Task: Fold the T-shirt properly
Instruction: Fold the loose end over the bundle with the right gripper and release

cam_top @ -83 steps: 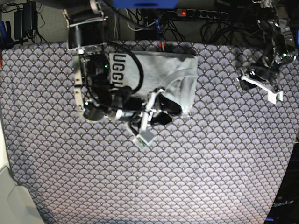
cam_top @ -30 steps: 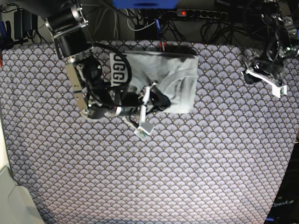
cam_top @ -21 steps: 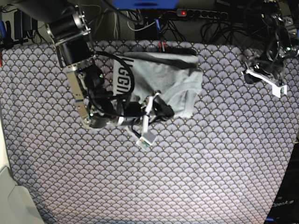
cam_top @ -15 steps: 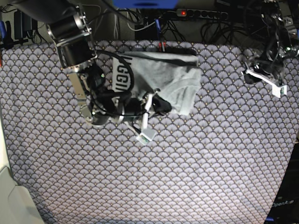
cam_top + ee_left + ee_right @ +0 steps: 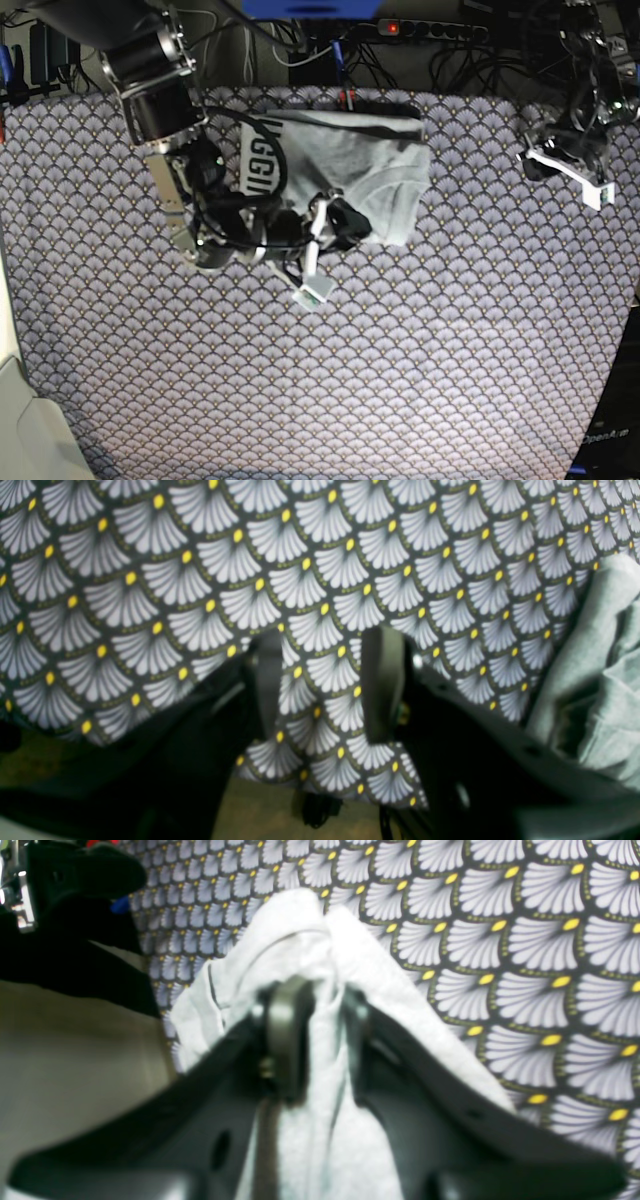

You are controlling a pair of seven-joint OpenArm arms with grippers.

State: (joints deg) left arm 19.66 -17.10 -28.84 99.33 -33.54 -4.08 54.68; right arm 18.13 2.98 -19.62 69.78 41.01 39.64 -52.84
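The light grey T-shirt point(image 5: 350, 160) lies folded at the back of the table, with black lettering point(image 5: 262, 165) along its left side. My right gripper point(image 5: 335, 225) is at the shirt's front edge. In the right wrist view its fingers point(image 5: 285, 1040) stand close together, and a bunched fold of the T-shirt point(image 5: 325, 1060) fills the gap between them. My left gripper point(image 5: 572, 172) hangs open at the far right, well clear of the shirt. The left wrist view shows only tablecloth between its fingers point(image 5: 382, 680), with the T-shirt point(image 5: 600, 655) at that view's right edge.
The scallop-patterned tablecloth point(image 5: 400, 350) covers the whole table. Cables and a power strip point(image 5: 430, 30) run along the back edge. A pale surface point(image 5: 25, 430) sits at the front left corner.
My right gripper tugged the back right part of the shirt's top layer toward the front, which bared the layer beneath at the back edge. The left arm has moved slightly.
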